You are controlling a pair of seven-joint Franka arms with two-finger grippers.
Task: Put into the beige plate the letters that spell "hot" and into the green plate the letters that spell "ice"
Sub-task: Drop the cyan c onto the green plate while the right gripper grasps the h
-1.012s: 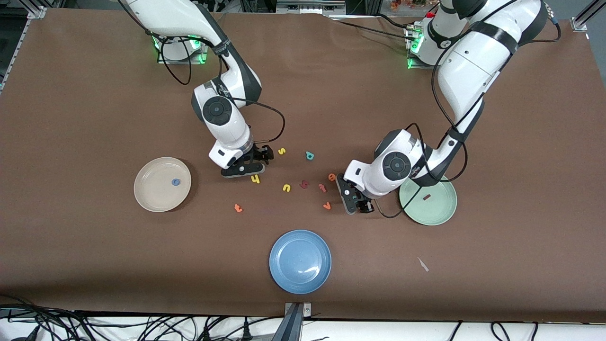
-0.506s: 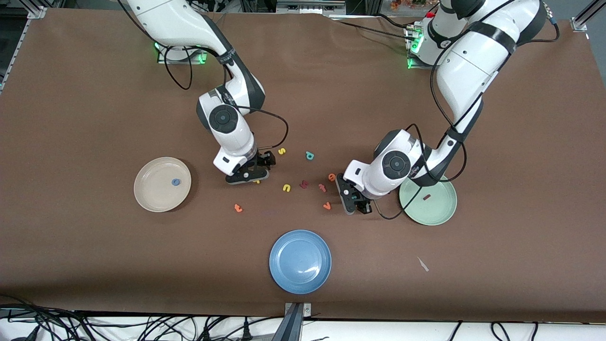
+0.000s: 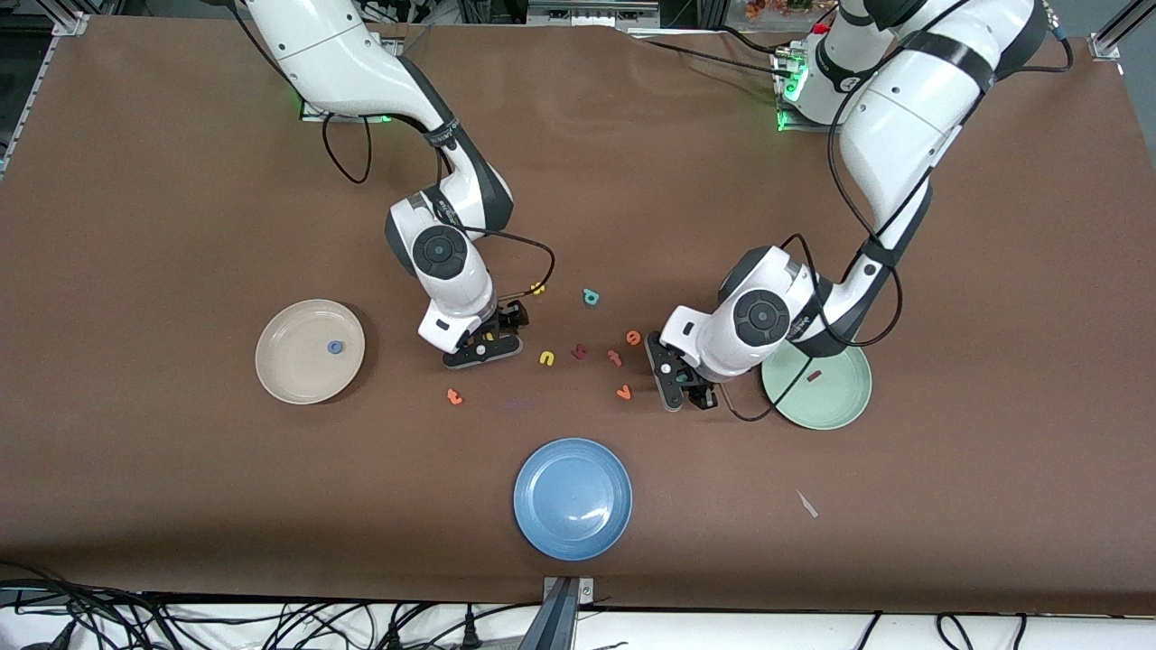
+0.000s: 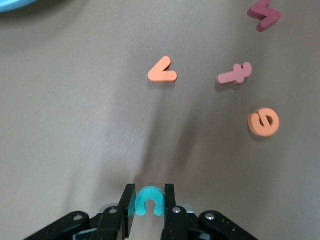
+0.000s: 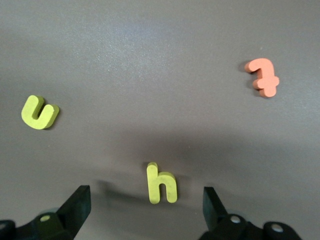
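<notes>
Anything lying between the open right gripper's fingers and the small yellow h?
No. In the right wrist view the yellow h lies flat between the right gripper's open fingers, with only bare brown table around it.

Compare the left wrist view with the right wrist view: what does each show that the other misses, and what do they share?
Only the left wrist view: the left tool shut on the teal c, with the orange v, pinkish-red t, orange e and a dark red letter on the table.

Only the right wrist view: the right tool open around the yellow h, plus the yellow u and orange t.

Shared: only the brown table; no letter appears in both.
</notes>
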